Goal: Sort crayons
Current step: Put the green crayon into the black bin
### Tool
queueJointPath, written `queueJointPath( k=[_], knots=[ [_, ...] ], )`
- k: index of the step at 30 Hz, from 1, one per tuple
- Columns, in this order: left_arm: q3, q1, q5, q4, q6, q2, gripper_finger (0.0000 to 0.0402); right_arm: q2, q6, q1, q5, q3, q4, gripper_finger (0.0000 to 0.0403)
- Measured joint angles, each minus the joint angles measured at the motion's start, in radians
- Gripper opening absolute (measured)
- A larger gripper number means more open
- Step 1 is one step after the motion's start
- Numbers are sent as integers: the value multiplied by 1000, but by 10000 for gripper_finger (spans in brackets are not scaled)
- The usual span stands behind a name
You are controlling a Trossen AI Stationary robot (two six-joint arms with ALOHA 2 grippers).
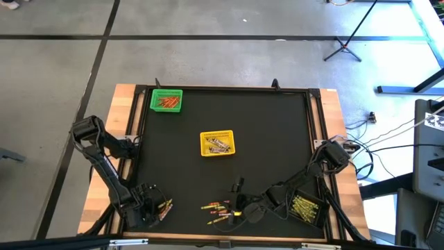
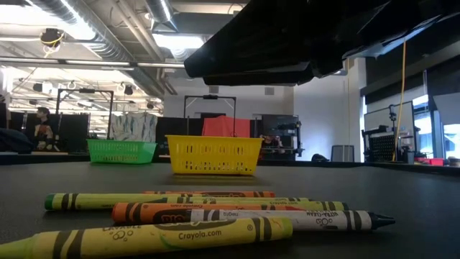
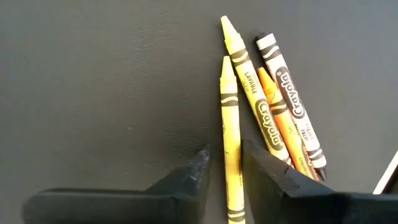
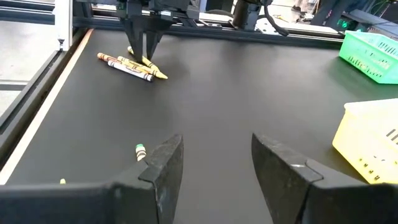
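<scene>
Left hand (image 3: 222,168) down at the near left corner of the black desk (image 1: 263,153), fingers (image 3: 186,177) apart either side of a thin yellow wax crayon (image 3: 230,137), not yet clamped on it. Just beside that crayon: a second yellow one (image 3: 252,93), an orange one (image 3: 283,121) and a white-wrapped one (image 3: 289,93), fanned close together.

Best done by closing squarely on the one stick only, keeping the right-hand finger clear of its neighbour, then lifting straight up so nothing drags along.

Right hand (image 4: 214,168) waiting low near the desk's front middle, fingers wide apart and empty, by another loose scatter of crayons (image 1: 218,208). Likely destination, judging by colour: black basket of yellow crayons at the near right; green mesh basket (image 1: 166,101) at the far left.
</scene>
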Motion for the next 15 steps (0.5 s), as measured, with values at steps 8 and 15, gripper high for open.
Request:
queueJointPath(
  k=[8,15],
  knots=[
    [-1,0,0,-16,50,-14,6,-1,0,0,-8,0,-21,186],
    [59,-18,-204,-98,117,-89,15,-1,6,-8,-29,0,20,189]
  ],
)
